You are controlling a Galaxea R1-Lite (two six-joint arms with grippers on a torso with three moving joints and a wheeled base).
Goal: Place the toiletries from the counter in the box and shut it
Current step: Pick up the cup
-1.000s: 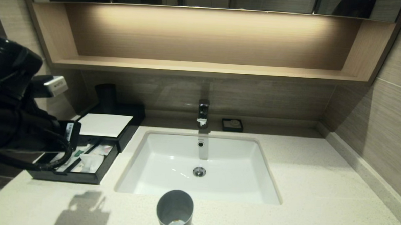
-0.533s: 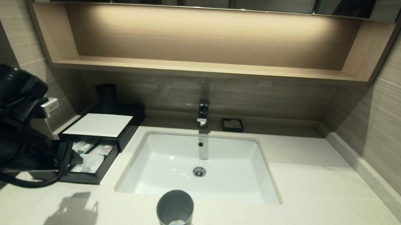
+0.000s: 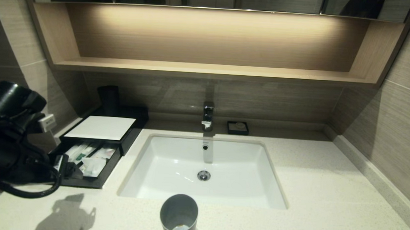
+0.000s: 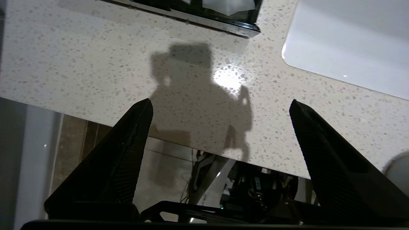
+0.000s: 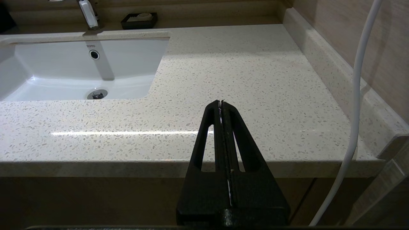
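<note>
black and bulky at your far left, the left arm sits over the counter's left end, and its left gripper (image 4: 220, 105) hangs above the front edge of the speckled stone with the fingers (image 4: 127, 140) spread wide apart and nothing between them; in the head view you see it at (image 3: 66, 166), just off the drawer's near left corner. its shadow lies on the counter (image 3: 309, 188) below.

next to the right is the box (image 3: 127, 139), low and black, with a white panel (image 3: 100, 127) on top and its front drawer (image 3: 94, 182) pulled out toward you. the toiletries (image 3: 80, 152) lie inside that open drawer: slim wrapped packets, one showing a green band, with other pale sachets beside them. a dark cup (image 3: 108, 97) stands behind the box by the wall.

moving on, the white sink (image 3: 204, 170) is sunk in the middle of the counter, the faucet (image 3: 207, 115) behind it, and a grey tumbler (image 3: 179, 216) stands on the near edge in front of the basin. the small black soap dish (image 3: 237, 127) sits just right of the faucet against the wall.

at the right, the right gripper (image 5: 221, 103) is parked low off the counter's front edge, right of the sink, fingers pressed together on nothing; the head view does not show it. a white cable (image 5: 358, 95) runs past it.
</note>
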